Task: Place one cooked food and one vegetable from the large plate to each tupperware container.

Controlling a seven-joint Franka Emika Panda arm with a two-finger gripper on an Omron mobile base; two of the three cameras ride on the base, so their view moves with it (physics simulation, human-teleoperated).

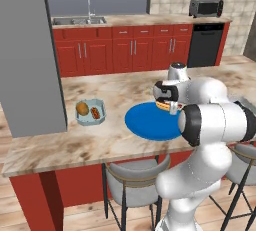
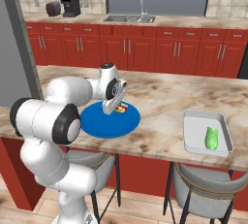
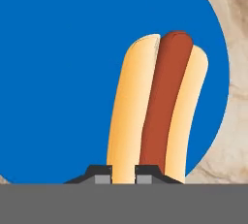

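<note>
The big marble surface [image 1: 60,150] carries everything. On it lies the large plate [image 1: 145,122], flat, round and bright blue, near the robot's side. Well apart from it, in the right base view, sits the larger tupperware container [image 2: 196,143], a pale tray with one green vegetable [image 2: 210,138] inside it. On the other side of the plate, in the left base view, sits the small tupperware container [image 1: 98,122]. It looks as if it holds a round brown food [image 1: 82,108] and a small hot dog [image 1: 94,111] already, though they are too small to be sure.

One hot dog [image 3: 155,111] lies on the plate, close to its edge. It is a red sausage in a pale bun.

The hand [image 3: 123,173] is down on the plate at one end of this hot dog. Its two dark tips are pressed close, pinching one half of the bun between them.

So the step in hand seems to be picking up the cooked food for the larger tray, which has a vegetable but no cooked food yet.

The next move calls for a straight lift, so the hot dog clears the plate. Then the arm needs to carry it across the surface to the larger tray, lower it beside the green vegetable, and spread the hand. The grip is only on one end, so the hot dog may tip or slip.
</note>
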